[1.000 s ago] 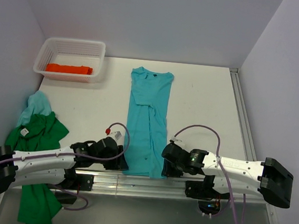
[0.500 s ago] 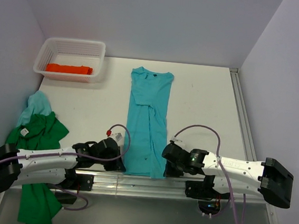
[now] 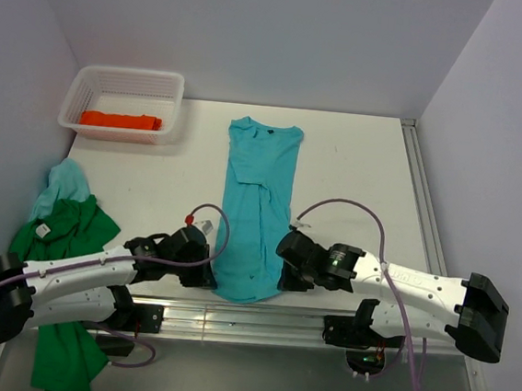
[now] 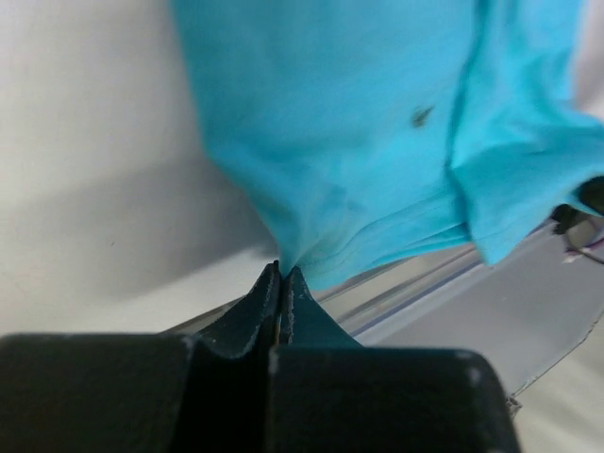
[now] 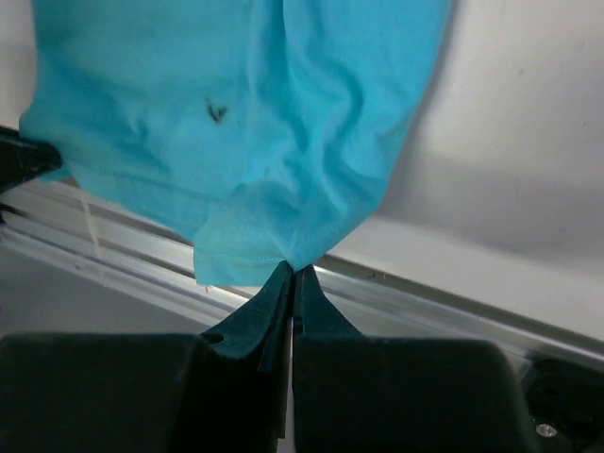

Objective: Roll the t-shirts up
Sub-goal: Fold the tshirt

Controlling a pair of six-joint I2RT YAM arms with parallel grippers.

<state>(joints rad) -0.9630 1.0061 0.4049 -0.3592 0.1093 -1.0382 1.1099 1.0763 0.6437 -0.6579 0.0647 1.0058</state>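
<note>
A turquoise t-shirt (image 3: 259,195) lies folded into a long strip down the middle of the table, collar at the far end. My left gripper (image 3: 212,277) is shut on the near left corner of its hem (image 4: 311,260). My right gripper (image 3: 282,271) is shut on the near right corner (image 5: 283,247). Both corners are lifted off the table, and the hem sags between them. A bright green t-shirt (image 3: 68,232) and another turquoise t-shirt (image 3: 63,181) lie heaped at the left edge. An orange-red t-shirt (image 3: 120,120) sits rolled in the basket.
The white mesh basket (image 3: 174,86) stands at the far left corner. An aluminium rail (image 3: 231,317) runs along the near table edge under both grippers, and another rail (image 3: 422,202) runs along the right side. Walls close in on the left, back and right.
Both grippers have shut on the near hem corners and lifted them away from the rail toward the far side. The hem now curls up off the table.
</note>
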